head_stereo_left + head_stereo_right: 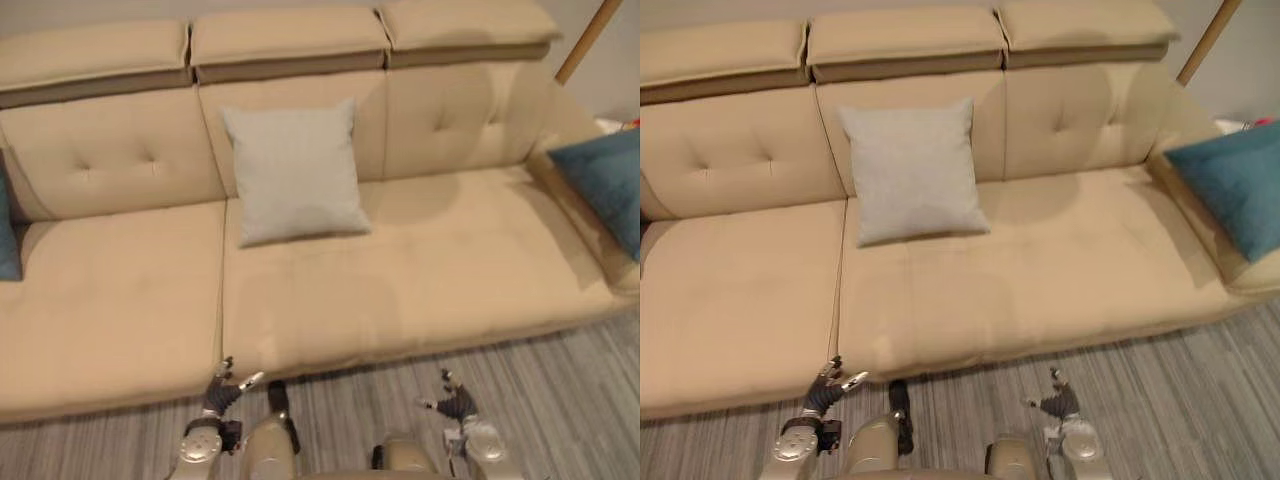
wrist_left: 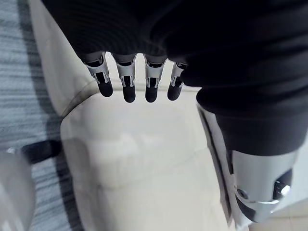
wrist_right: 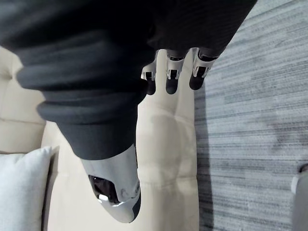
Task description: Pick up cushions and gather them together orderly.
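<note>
Sofa: beige, three seats, taking up most of both eye views. Grey striped floor is running along its front edge.

Cushions:
- A light grey cushion is leaning upright against the middle backrest, its lower edge sitting on the middle seat. One corner of it is also showing in the right wrist view.
- A blue cushion is lying tilted on the armrest at the sofa's right end, well apart from the grey one.
- The edge of a second blue cushion is showing at the sofa's far left end, against the backrest. Most of it is cut off by the frame.

The three cushions are sitting apart, one at each end and one in the middle.

Left hand: hanging low over the floor, just in front of the sofa's front edge, near the seam between the left and middle seats. In its wrist view the fingers are lying straight in a row with small gaps, the thumb is standing off to one side, and nothing is lying between them.

Right hand: hanging low over the floor in front of the right seat. Its fingers are extending loosely, the thumb is standing apart, and it is holding nothing.

A wooden pole is leaning behind the sofa's right end.
</note>
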Tool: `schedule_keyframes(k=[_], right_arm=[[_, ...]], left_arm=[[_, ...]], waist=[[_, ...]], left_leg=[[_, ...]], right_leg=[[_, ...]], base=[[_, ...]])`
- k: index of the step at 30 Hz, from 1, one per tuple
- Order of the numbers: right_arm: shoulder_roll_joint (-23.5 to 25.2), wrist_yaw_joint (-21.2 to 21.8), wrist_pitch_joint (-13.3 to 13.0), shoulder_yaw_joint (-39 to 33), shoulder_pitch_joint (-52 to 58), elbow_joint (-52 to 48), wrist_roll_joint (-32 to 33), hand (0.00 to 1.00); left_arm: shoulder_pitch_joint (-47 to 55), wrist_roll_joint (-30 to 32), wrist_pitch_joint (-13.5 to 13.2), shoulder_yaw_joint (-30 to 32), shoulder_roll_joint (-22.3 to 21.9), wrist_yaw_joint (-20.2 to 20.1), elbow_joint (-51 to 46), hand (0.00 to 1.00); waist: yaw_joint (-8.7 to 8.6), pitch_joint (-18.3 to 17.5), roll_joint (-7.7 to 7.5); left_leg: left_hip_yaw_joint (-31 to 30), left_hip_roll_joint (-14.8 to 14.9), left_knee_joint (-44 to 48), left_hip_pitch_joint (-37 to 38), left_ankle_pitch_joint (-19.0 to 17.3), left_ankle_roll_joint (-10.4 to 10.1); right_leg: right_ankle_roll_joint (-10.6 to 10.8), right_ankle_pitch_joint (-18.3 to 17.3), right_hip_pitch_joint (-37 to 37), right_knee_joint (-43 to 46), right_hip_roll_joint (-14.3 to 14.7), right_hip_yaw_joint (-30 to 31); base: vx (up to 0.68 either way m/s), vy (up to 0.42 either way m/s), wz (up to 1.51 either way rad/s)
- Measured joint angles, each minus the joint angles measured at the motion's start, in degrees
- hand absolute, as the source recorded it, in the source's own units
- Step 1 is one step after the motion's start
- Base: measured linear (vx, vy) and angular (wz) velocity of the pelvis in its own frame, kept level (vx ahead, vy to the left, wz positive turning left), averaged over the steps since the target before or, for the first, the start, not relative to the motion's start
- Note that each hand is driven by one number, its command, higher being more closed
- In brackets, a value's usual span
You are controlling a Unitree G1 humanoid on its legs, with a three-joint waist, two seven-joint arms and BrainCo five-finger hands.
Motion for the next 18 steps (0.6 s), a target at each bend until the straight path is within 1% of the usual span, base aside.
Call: schedule_keyframes(k=[1, 2, 3, 4, 5, 6, 7, 8, 9, 10, 11, 13, 14, 15, 16, 17, 18], right_arm=[[-0.56, -0.45, 0.2, -0.35, -0.66, 0.1, 0.03, 0.0], [-0.37, -0.9, 0.39, -1.63, -0.37, 0.0, 0.5, 0.0], [0.39, -1.01, 0.36, -2.74, 0.25, -0.21, 0.67, 0.0], [0.43, -1.08, 0.35, -3.09, 0.87, -0.24, 0.74, 0.0], [0.46, -1.2, 0.35, -3.7, 1.4, -0.94, 1.75, 0.0], [0.37, -1.23, 0.35, -3.68, 2.12, -2.57, 1.88, 0.0], [0.37, -1.22, 0.32, -3.67, 2.28, -3.18, 1.86, 0.0], [0.76, -1.08, 0.32, -3.57, 2.47, -4.13, 1.82, 0.0], [1.09, -1.02, 0.32, -3.63, 2.05, -4.13, 1.82, 0.0], [1.09, -1.01, 0.33, -3.65, 1.98, -4.04, 1.82, 0.0], [1.32, -0.97, 0.36, -3.96, 2.05, -3.7, 1.82, 0.0], [1.59, -0.9, 0.41, -4.09, 2.98, -3.7, 1.86, 0.0], [1.64, -0.91, 0.42, -4.22, 3.43, -3.68, 1.93, 0.0], [1.74, -0.9, 0.42, -4.4, 3.63, -3.67, 2.12, 0.0], [2.22, -0.93, 0.42, -5.13, 3.75, -3.62, 2.37, 0.0], [2.7, -0.91, 0.4, -5.24, 3.62, -3.67, 2.57, 0.0], [3.0, -0.91, 0.4, -5.24, 3.61, -3.75, 2.76, 0.0]], left_arm=[[-0.36, -0.02, 0.36, -0.19, -0.67, -0.01, 0.21, 0.0], [-0.57, -0.02, 0.77, -0.65, -0.77, -0.02, 0.14, 0.0], [-0.64, -0.01, 0.78, -0.68, -0.66, 0.0, -0.42, 0.0], [-0.66, 0.0, 0.78, -0.72, -0.62, 0.01, -0.71, 0.0], [0.05, 0.06, 0.78, -1.25, -0.7, -0.04, -1.58, 0.0], [0.99, 0.06, 0.77, -1.22, -0.76, -0.01, -2.7, 0.0], [1.66, 0.05, 0.77, -1.06, -0.77, 0.03, -3.29, 0.0], [2.67, 0.01, 0.78, -0.94, -0.79, 0.11, -3.78, 0.0], [3.01, -0.03, 0.78, -1.02, -1.03, 0.09, -3.62, 0.0], [2.99, -0.11, 0.78, -1.02, -1.32, 0.13, -3.41, 0.0], [2.85, -0.88, 0.78, -1.05, -1.79, 0.18, -2.91, 0.0], [1.53, -1.11, 0.8, -1.28, -1.79, 0.25, -2.58, 0.0], [0.73, -1.11, 0.78, -1.31, -1.74, 0.28, -2.25, 0.0], [0.26, -1.11, 0.78, -1.33, -1.65, 0.31, -1.89, 0.0], [-0.55, -1.1, 0.8, -1.36, -1.49, 0.35, -1.17, 0.0], [-0.5, -1.09, 0.87, -1.47, -1.49, 0.32, -1.1, 0.0], [-0.49, -1.09, 0.92, -1.47, -1.46, 0.3, -1.11, 0.0]], waist=[[-0.4, 1.0, 1.51], [-1.77, 1.54, 1.52], [-1.63, 1.87, 0.48], [-1.61, 1.77, 0.05], [-1.58, 1.71, -0.37], [-1.38, 1.47, -0.24], [-1.26, 1.39, -0.07], [-1.26, 1.37, 0.02], [-1.35, 1.32, 0.08], [-1.36, 1.26, 0.19], [-1.53, 0.94, 0.46], [-1.59, 0.26, -0.13], [-1.63, -0.04, -0.2], [-1.81, -0.11, -0.27], [-2.36, -0.13, -0.31], [-3.19, -0.13, -0.37], [-3.2, -0.12, -0.35]], left_leg=[[-1.28, 0.75, -1.66, -0.06, -0.18, -0.8], [-2.83, 0.33, -4.71, 0.35, -4.54, -5.36], [-2.91, -0.31, -1.63, 0.52, -4.64, -4.54], [-2.98, -0.56, 1.25, 0.47, -4.89, -4.17], [-3.3, -1.26, 11.21, 0.78, -6.92, -2.25], [-4.01, -1.73, 14.59, 2.27, -11.84, -1.82], [-4.56, -1.71, 15.35, 3.22, -13.59, -1.86], [-5.74, -1.77, 16.06, 5.22, -16.39, -2.17], [-7.63, -2.65, 16.52, 6.47, -18.41, -2.4], [-8.45, -3.0, 16.06, 7.36, -19.41, -2.52], [-8.72, -3.64, 12.43, 9.81, -21.24, -2.94], [-6.76, -3.95, 11.66, 10.04, -21.23, -2.79], [-5.76, -4.2, 11.62, 9.86, -21.62, -2.48], [-5.25, -4.35, 11.6, 9.82, -21.75, -2.29], [-3.88, -4.51, 11.7, 9.85, -21.96, -1.99], [-2.21, -4.52, 12.26, 10.02, -22.49, -1.6], [-0.81, -4.34, 12.97, 10.32, -22.84, -1.49]], right_leg=[[-0.7, 1.14, -0.02, -0.78, 1.14, -1.22], [-2.01, 2.87, -0.02, -2.58, 0.78, -2.91], [-3.01, 3.84, -0.69, -2.91, -0.12, -3.27], [-3.21, 4.18, -1.06, -2.9, -0.56, -3.28], [-3.53, 4.77, -1.58, -3.6, -1.02, -2.66], [-3.36, 5.6, -2.33, -4.04, -0.77, -0.95], [-3.37, 6.14, -2.83, -4.14, -0.53, -0.06], [-2.78, 7.18, -3.58, -4.1, -0.13, 1.68], [-2.13, 8.05, -3.94, -4.09, 0.1, 3.08], [-1.68, 8.44, -4.07, -4.11, 0.35, 3.99], [-0.89, 9.02, -4.68, -4.24, 0.61, 5.98], [0.49, 10.41, -4.83, -6.31, 0.32, 7.24], [1.01, 11.84, -4.78, -8.22, 0.24, 8.19], [1.33, 12.42, -4.8, -9.0, 0.19, 8.84], [1.58, 13.93, -4.84, -10.59, 0.12, 10.37], [2.3, 15.52, -4.96, -11.8, 0.41, 11.93], [2.39, 16.3, -5.07, -12.41, 0.74, 13.14]], base=[[-0.4, -0.147, 0.34], [-0.49, -0.129, 0.5], [-0.47, -0.099, 0.41], [-0.32, -0.083, 0.1], [-0.22, -0.059, -0.18], [-0.21, -0.019, -0.32], [-0.18, 0.05, -0.69], [-0.15, 0.098, -0.77], [-0.11, 0.102, -0.77], [-0.09, 0.124, -0.76], [-0.12, 0.134, -0.62], [-0.12, 0.135, -0.52], [-0.05, 0.122, -0.4], [-0.05, 0.161, -0.52], [-0.03, 0.148, -0.59], [-0.01, 0.144, -0.77], [0.01, 0.143, -1.23]])
